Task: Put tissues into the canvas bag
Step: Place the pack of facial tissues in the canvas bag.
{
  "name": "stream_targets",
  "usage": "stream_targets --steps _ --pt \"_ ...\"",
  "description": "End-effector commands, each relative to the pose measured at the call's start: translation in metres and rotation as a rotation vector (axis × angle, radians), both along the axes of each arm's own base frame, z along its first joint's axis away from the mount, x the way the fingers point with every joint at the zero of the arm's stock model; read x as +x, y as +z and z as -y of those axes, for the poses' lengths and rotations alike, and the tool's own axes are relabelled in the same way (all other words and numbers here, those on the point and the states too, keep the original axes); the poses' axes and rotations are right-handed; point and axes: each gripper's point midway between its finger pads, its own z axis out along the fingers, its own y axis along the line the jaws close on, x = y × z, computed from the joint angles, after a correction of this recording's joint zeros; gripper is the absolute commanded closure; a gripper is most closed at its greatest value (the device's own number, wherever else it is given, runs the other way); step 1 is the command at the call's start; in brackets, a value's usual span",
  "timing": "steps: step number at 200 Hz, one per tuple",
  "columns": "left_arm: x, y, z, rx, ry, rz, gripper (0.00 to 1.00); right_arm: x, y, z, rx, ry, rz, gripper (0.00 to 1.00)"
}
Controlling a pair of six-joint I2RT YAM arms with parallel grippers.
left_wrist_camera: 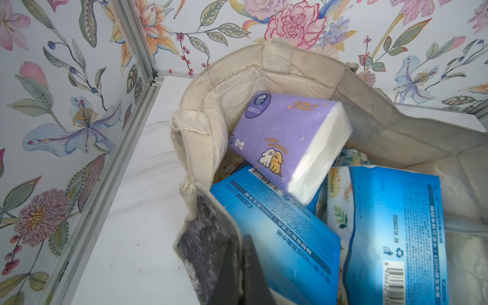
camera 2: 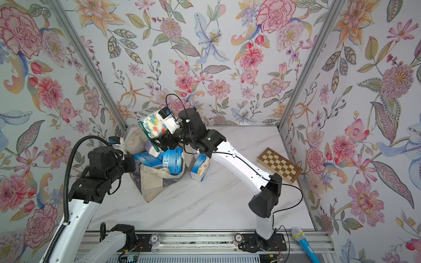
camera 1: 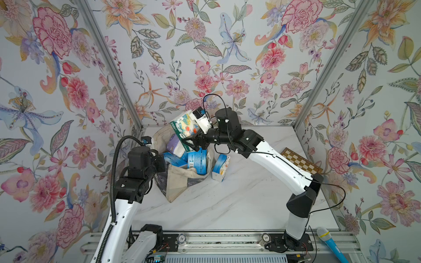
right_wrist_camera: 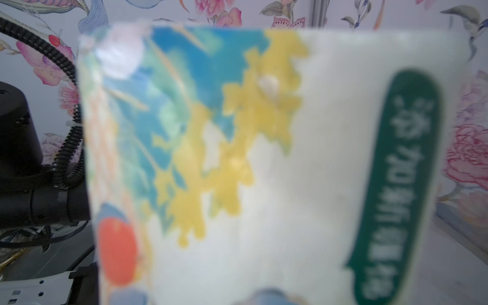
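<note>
The cream canvas bag (camera 1: 176, 182) (camera 2: 151, 182) (left_wrist_camera: 237, 76) stands open at the back left of the table. My left gripper (left_wrist_camera: 241, 264) (camera 1: 162, 160) is shut on its near rim, with fabric pinched between the fingers. Inside lie tissues: a lavender pack (left_wrist_camera: 287, 140) (camera 1: 175, 145) and blue packs (left_wrist_camera: 280, 237) (left_wrist_camera: 390, 224) (camera 1: 197, 161). My right gripper (camera 1: 193, 142) (camera 2: 163, 143) holds a white, colourfully printed tissue pack with a green label (camera 1: 184, 126) (camera 2: 152, 126) (right_wrist_camera: 264, 158) in the air above the bag's mouth. In the right wrist view this pack hides the jaws. Another blue-and-white pack (camera 1: 221, 167) (camera 2: 200, 167) leans outside the bag.
A brown-and-cream chessboard (camera 1: 300, 160) (camera 2: 279, 165) lies at the table's right edge by the wall. A blue microphone (camera 1: 330, 243) (camera 2: 304, 243) rests on the front rail at the right. Floral walls close in the back and both sides.
</note>
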Motion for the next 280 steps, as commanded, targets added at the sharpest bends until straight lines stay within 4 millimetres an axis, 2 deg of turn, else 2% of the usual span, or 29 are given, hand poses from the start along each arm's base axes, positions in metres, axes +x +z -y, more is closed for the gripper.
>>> stream_targets --steps 1,32,67,92,115,154,202,224,250,280 --pt "-0.001 0.009 0.006 -0.02 -0.023 0.048 1.0 -0.011 -0.019 -0.02 -0.04 0.065 -0.039 0.16" --pt "-0.002 0.011 0.006 -0.026 -0.024 0.059 1.0 -0.012 -0.059 -0.036 -0.118 0.082 -0.136 0.16" --pt "-0.002 0.014 0.005 -0.019 -0.023 0.062 1.0 -0.034 -0.093 -0.049 -0.161 0.158 -0.254 0.16" --pt "-0.001 0.017 0.005 -0.016 -0.024 0.069 1.0 -0.046 -0.122 -0.05 -0.261 0.184 -0.306 0.17" --pt "0.0 0.021 0.006 -0.013 -0.028 0.076 1.0 -0.047 -0.15 -0.044 -0.383 0.157 -0.293 0.16" --pt "-0.001 0.03 0.004 -0.01 -0.02 0.096 1.0 -0.042 -0.173 -0.028 -0.525 0.132 -0.284 0.16" --pt "-0.004 0.044 0.003 -0.013 -0.019 0.119 1.0 -0.014 -0.202 -0.002 -0.677 0.015 -0.266 0.14" --pt "-0.005 0.05 0.004 -0.019 -0.024 0.136 1.0 -0.01 -0.222 0.009 -0.76 -0.001 -0.276 0.14" --pt "-0.004 0.053 0.006 -0.027 -0.027 0.14 1.0 -0.011 -0.234 0.009 -0.799 -0.005 -0.266 0.13" --pt "-0.003 0.056 0.007 -0.032 -0.035 0.142 1.0 0.007 -0.253 0.025 -0.902 -0.088 -0.226 0.12"
